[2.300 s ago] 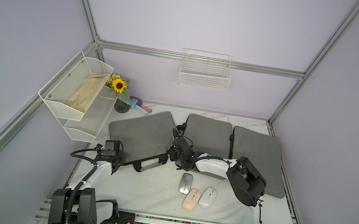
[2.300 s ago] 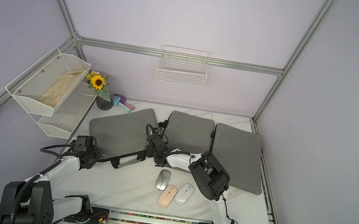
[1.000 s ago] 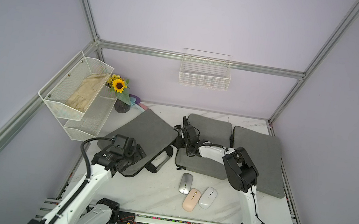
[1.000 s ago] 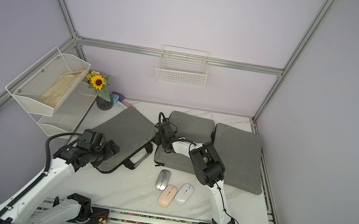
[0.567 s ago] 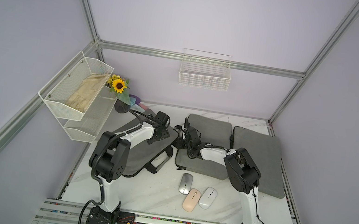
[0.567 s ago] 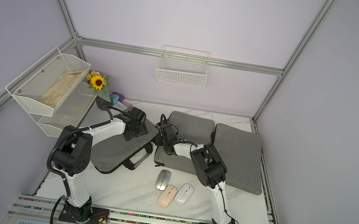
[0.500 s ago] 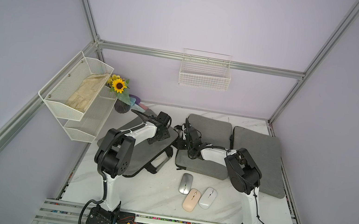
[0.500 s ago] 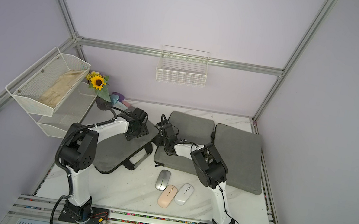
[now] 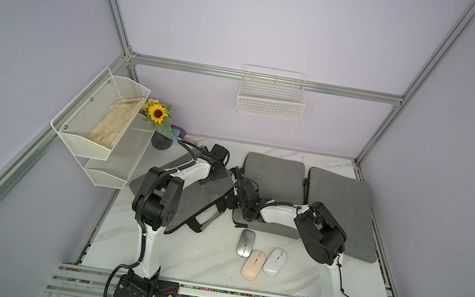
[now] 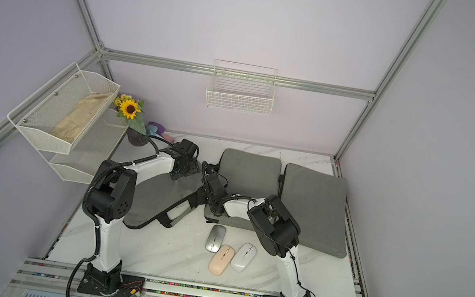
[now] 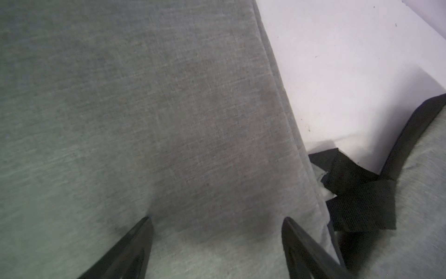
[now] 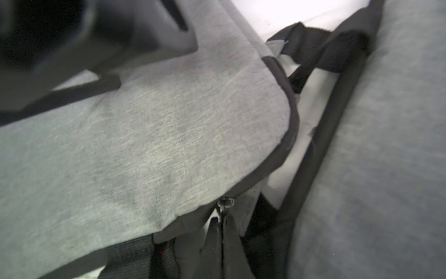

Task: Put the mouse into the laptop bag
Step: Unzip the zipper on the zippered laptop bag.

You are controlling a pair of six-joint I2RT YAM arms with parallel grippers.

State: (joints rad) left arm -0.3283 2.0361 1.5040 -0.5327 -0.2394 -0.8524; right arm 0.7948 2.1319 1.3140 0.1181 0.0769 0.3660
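The left arm point(image 9: 150, 245) rises upright from its base, bends sharply at the elbow and reaches forward and inward, its white forearm sloping down. The left end effector point(image 11: 216, 218) points downward, its jaws spread wide. The right arm point(image 9: 278, 215) folds at the elbow and stretches low toward the left arm. The right end effector point(image 12: 221, 221) is clamped tight, fingertips pressed together, near the left one.

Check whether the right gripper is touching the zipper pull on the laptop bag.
Touching. The right wrist view shows the right gripper shut, its fingertips pinching the zipper pull at the black-trimmed corner of the laptop bag.
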